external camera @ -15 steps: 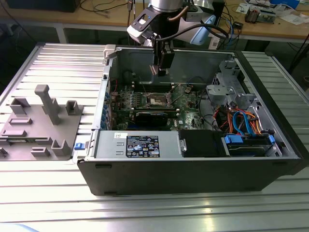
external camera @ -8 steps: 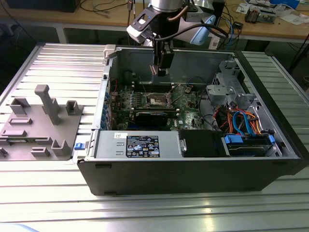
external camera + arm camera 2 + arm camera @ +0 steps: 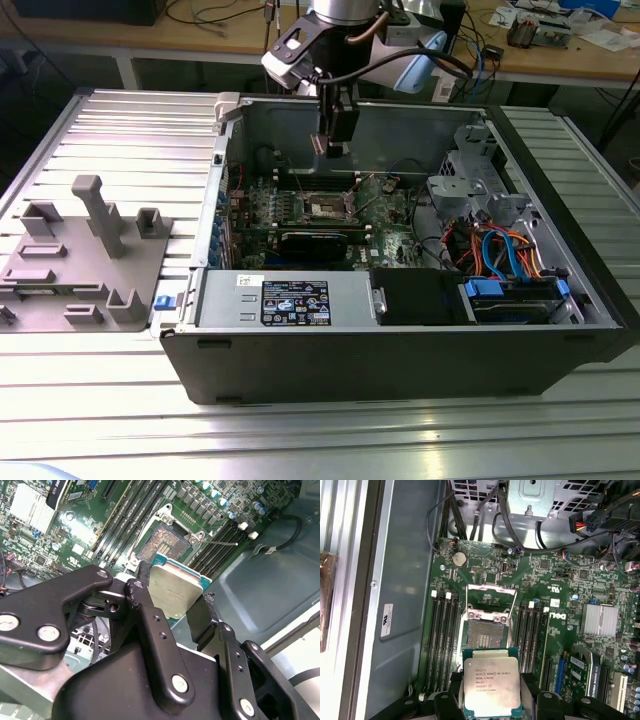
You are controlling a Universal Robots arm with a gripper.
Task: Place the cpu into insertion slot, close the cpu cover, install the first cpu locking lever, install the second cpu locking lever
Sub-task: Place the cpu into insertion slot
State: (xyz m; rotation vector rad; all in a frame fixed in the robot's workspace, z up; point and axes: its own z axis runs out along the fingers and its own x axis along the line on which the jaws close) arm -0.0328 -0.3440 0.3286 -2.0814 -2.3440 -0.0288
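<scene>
Open computer case point(image 3: 400, 360) lies flat on a ribbed metal surface point(image 3: 300, 435). A grey moulded fixture tray point(image 3: 80, 270) sits beside it at the exterior view's left.

The arm reaches down from the far side. The claw point(image 3: 332, 147) hangs inside the case over the green motherboard point(image 3: 385, 215), clear above it and not touching.

The claw is pinching the cpu point(image 3: 491, 680). The black fingers point(image 3: 145, 605) press on two opposite edges, and the silver printed face is turned toward the first wrist view. The second wrist view shows the chip's paler face, held level between the fingers.

The insertion slot point(image 3: 485, 636) is bare, with a dark centre and its contact field exposed. The cpu is held in the air, near the slot and just off to one side, not seated.

The cpu cover point(image 3: 489, 613) stands swung open at the slot's far edge. Green board shows through its square window.

In the second wrist view a thin silver rod point(image 3: 222, 543) juts out from one corner of the socket frame.

Long black memory slots point(image 3: 442, 630) flank the socket on both sides.
</scene>
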